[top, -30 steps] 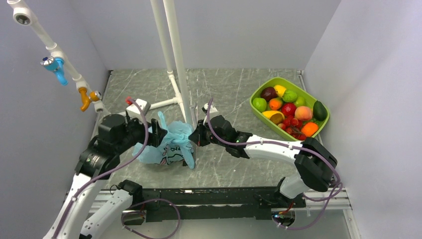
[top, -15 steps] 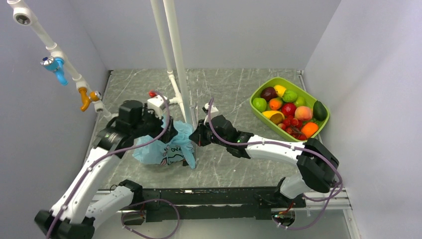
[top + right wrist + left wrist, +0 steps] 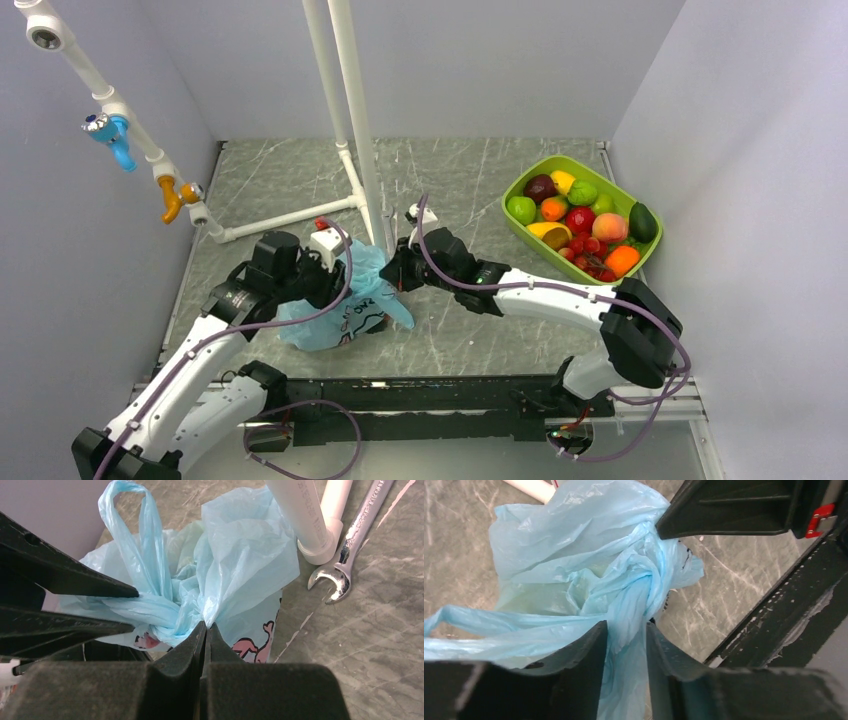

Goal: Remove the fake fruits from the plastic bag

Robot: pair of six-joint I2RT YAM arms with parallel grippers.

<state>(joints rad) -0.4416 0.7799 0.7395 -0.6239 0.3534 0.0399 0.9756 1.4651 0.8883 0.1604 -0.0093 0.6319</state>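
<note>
Starting at the far left, a wall pipe (image 3: 100, 95) slants down the side wall with a blue tap (image 3: 118, 140) and an orange tap (image 3: 172, 200) on it. Next right, the left gripper (image 3: 626, 625) reaches in from the near left, jaws a little apart and straddling a twisted strand of the bag (image 3: 315, 328). The strand fills the gap between the fingers (image 3: 584, 655), but can't tell if it is pinched tight. The bag is light blue and crumpled, on the table (image 3: 480, 320) left of centre and between the two grippers, its pink and dark print facing the near side. What is inside is hidden. One loop handle stands up in the right wrist view. A white upright (image 3: 358, 150) rises just behind the bag. The right gripper (image 3: 206, 626) comes in from the right, jaws together and clamped on a bunched fold at the bag's right side. The two grippers sit close to each other, each showing in the other's wrist view. A silver wrench (image 3: 350, 545) lies flat on the table beside the upright's foot, just right of the bag and not touching it. Far right, well apart from the bag, a lime tray (image 3: 528, 178) holds the fruits (image 3: 580, 218): green, red, orange, yellow, a dark one and a peach one, heaped together.
</note>
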